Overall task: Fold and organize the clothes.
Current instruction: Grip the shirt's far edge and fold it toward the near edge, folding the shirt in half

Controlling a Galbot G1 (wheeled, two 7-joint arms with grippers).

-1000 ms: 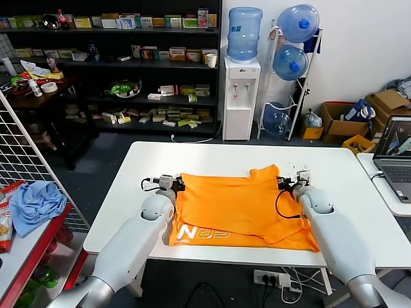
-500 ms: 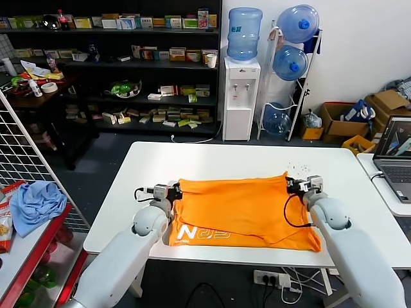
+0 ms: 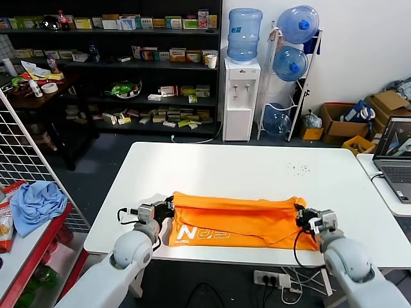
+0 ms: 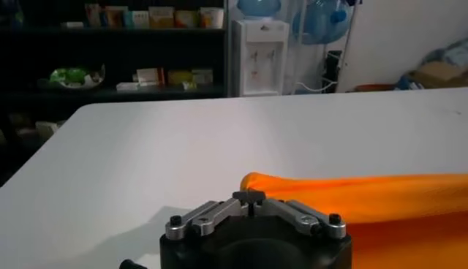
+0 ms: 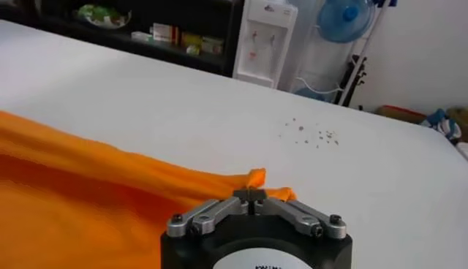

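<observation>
Orange T-shirt (image 3: 237,221) now folded narrower, lettering near edge.

Orange T-shirt (image 3: 237,221), folded band, table's near edge

The head camera looks down on the table (image 3: 212,160); both wrist cameras sit low, seemingly facing the shelves, sharing its top.

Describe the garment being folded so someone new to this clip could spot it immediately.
On the white table in front of the water dispenser, the T-shirt lies along the near edge as a long folded band. The left end effector and right end effector sit at its ends. It is bright orange with white lettering, unlike the light blue cloth off to the left.
</observation>
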